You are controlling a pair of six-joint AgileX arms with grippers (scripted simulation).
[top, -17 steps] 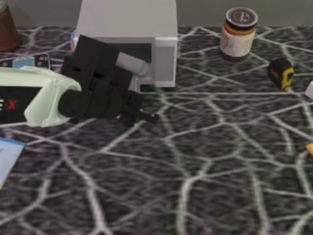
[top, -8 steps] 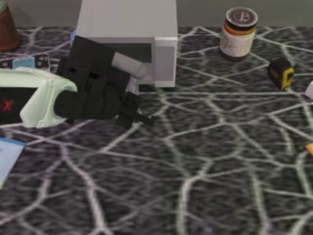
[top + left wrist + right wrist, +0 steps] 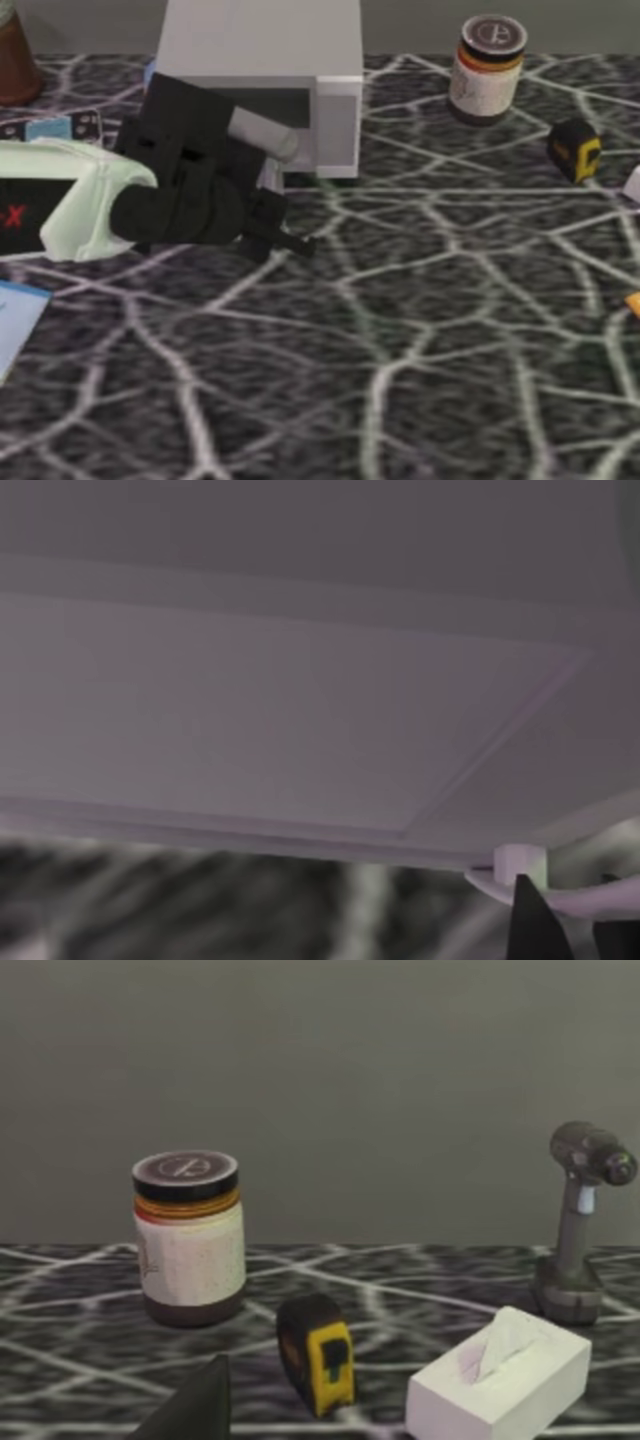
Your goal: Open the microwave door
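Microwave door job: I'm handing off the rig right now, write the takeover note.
Left gripper: at the microwave's front, by the microwave door's handle edge; whether it is shut on anything cannot be made out. The left wrist view is filled by the door panel, close up.
Right arm: out of the top view, parked; its wrist view looks at a jar, a tape measure, a tissue box and a drill.
Done: door swung partly open, dark cavity showing.
Left: swing the door wider, then release and back away.
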